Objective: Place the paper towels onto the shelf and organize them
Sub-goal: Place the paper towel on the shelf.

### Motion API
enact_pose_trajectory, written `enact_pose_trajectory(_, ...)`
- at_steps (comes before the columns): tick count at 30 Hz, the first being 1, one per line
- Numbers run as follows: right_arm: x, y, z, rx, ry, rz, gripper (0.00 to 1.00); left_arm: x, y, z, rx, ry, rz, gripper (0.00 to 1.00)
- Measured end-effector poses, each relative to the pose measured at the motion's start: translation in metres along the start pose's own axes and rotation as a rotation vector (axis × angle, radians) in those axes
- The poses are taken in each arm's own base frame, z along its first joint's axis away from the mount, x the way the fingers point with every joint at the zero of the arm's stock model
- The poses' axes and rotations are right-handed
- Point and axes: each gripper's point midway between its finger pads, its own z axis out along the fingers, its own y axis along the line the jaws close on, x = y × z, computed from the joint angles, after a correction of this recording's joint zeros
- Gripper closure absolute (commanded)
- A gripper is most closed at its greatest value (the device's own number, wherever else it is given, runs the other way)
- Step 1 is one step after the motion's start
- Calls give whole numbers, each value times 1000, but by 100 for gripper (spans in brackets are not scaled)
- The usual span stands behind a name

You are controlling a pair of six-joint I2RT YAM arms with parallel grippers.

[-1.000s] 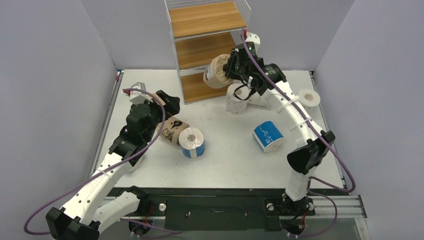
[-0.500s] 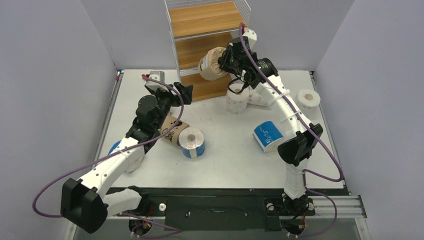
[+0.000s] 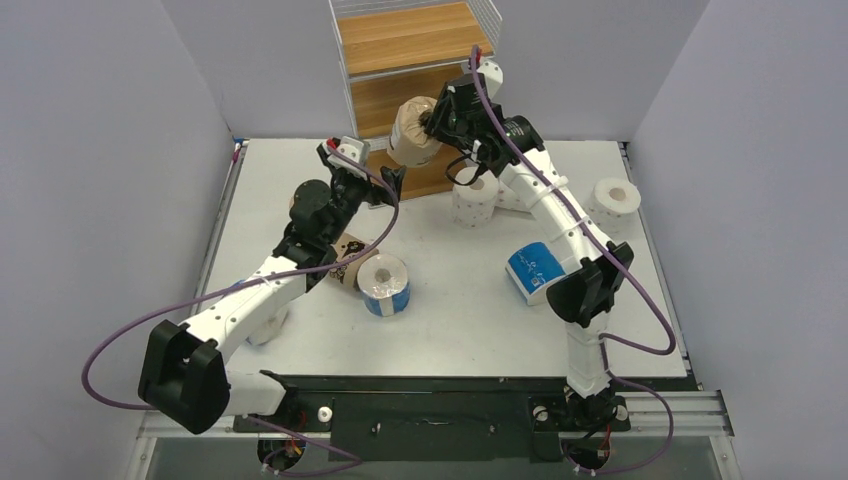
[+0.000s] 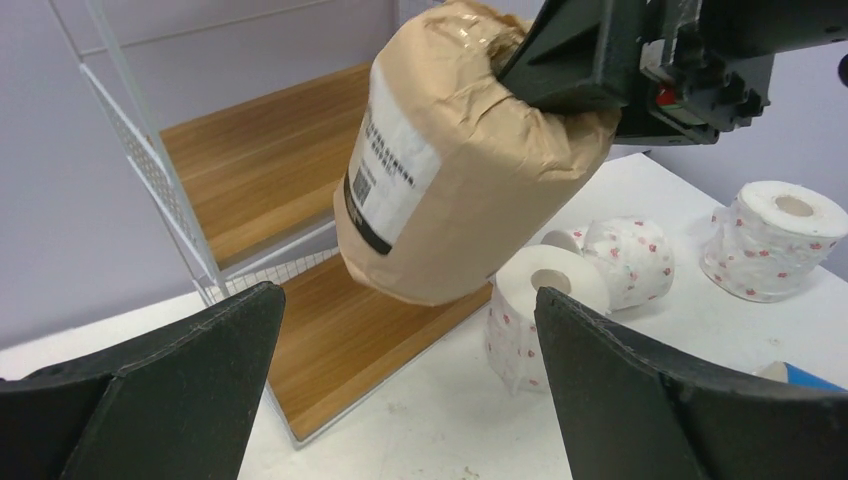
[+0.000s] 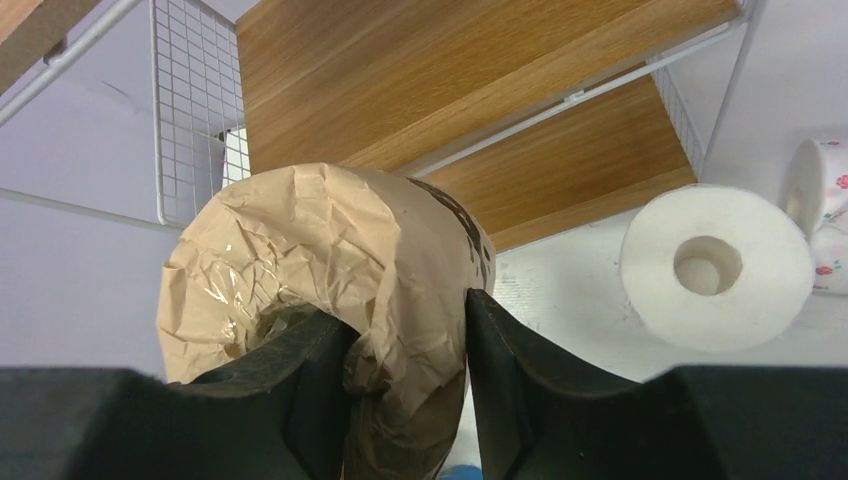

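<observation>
- Viewing the overhead camera, I saw the right pincer (image 3: 432, 124) clamped on a tan-wrapped roll (image 3: 412, 132), which it held off the counter (image 3: 460, 320) at the open front of the shelf (image 3: 415, 38).
- In the right wrist view, the fingers (image 5: 305, 370) pinched the crumpled end of that roll. One finger sat in the hollow of the end and the other pressed on the outside of the wrap.
- The roll hung tilted, with its white printed label (image 4: 388, 162) turned toward the left wrist camera. It was roughly level with the middle board (image 4: 260, 170) and above the front of the lowest board (image 4: 350, 350). I could not tell whether it touched the wire frame.
- The left pincer (image 3: 392, 182) stood with its fingers wide apart and nothing between them. It was near the foot of the shelf and faced the held roll.
- An upright white roll (image 3: 475, 203) with a red pattern stood on the counter to the right of the shelf. A second white roll (image 4: 628, 260) lay touching it from behind, and a third white roll (image 3: 615, 197) sat well apart, farther right.
- One blue roll (image 3: 537, 270) lay beside the right arm.
- Another blue roll (image 3: 383, 285) sat just beside a printed tan roll (image 3: 345, 262), which was partly hidden under the left arm.
</observation>
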Motion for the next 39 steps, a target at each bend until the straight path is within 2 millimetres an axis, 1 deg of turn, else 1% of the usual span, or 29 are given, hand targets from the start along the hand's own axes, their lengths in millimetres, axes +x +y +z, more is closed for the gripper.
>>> enact_pose_trajectory(4, 4, 3, 3, -11, 12, 6, 61, -1, -5, 11, 29, -11, 49, 4)
enact_pose_trajectory(7, 4, 6, 4, -24, 13, 17, 65, -1, -8, 20, 41, -13, 70, 4)
enact_pose_trajectory(10, 4, 11, 7, -40, 10, 29, 67, 4, -8, 29, 43, -4, 85, 4)
enact_pose_trajectory(13, 6, 12, 8, -49, 20, 29, 69, 11, -9, 34, 45, 9, 92, 4)
enact_pose_trajectory(15, 7, 13, 8, -52, 23, 28, 70, 12, -9, 34, 46, 11, 92, 4)
enact_pose_trajectory(18, 8, 14, 8, -57, 27, 28, 71, 8, -10, 34, 45, -5, 91, 4)
enact_pose_trajectory(22, 7, 16, 9, -67, 22, 31, 71, 2, -9, 28, 45, -23, 90, 4)
enact_pose_trajectory(26, 7, 18, 10, -78, 23, 33, 71, -16, -10, 19, 45, -65, 89, 4)
enact_pose_trajectory(30, 6, 24, 9, -95, 16, 36, 71, -29, -10, 16, 45, -100, 90, 4)
enact_pose_trajectory(36, 8, 32, 7, -115, 14, 40, 71, -29, -10, 16, 45, -100, 90, 4)
enact_pose_trajectory(39, 9, 35, 7, -124, 16, 44, 72, -24, -10, 18, 44, -90, 91, 4)
